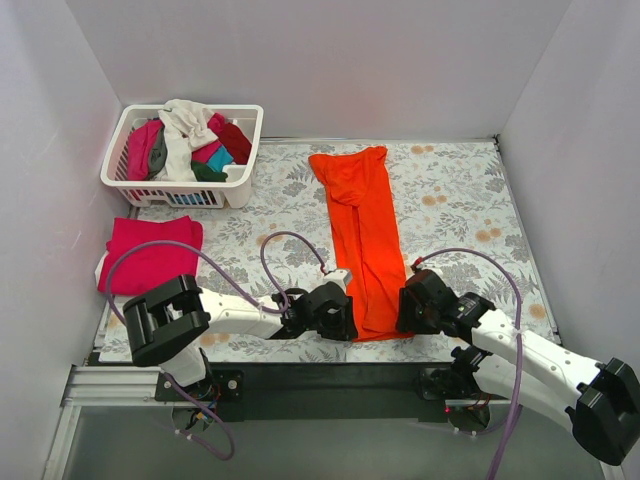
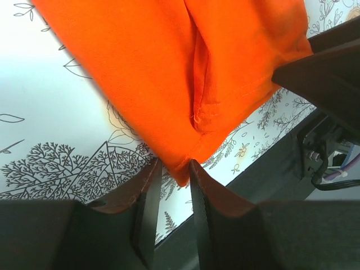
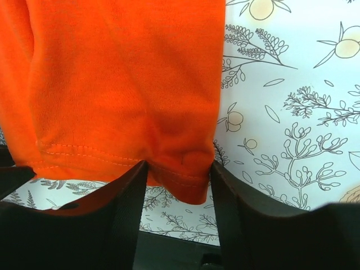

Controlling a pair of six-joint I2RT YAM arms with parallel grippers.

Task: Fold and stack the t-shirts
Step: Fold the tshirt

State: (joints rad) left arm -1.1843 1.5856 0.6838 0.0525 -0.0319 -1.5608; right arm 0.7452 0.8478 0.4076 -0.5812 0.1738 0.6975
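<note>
A bright orange t-shirt (image 1: 365, 230) lies folded into a long narrow strip down the middle of the table. My left gripper (image 1: 345, 318) is at its near left corner. In the left wrist view the gripper (image 2: 174, 169) has its jaws closed in on the corner of orange cloth (image 2: 169, 84). My right gripper (image 1: 405, 305) is at the near right corner. In the right wrist view the gripper (image 3: 179, 169) is closing on the bunched, wrinkled hem (image 3: 129, 90). A folded magenta-pink t-shirt (image 1: 150, 255) lies at the left.
A white slatted basket (image 1: 245, 150) at the back left holds several crumpled shirts, white (image 1: 185, 125), dark red and teal. The table's near edge (image 1: 330, 350) runs just below both grippers. White walls close in the sides and back.
</note>
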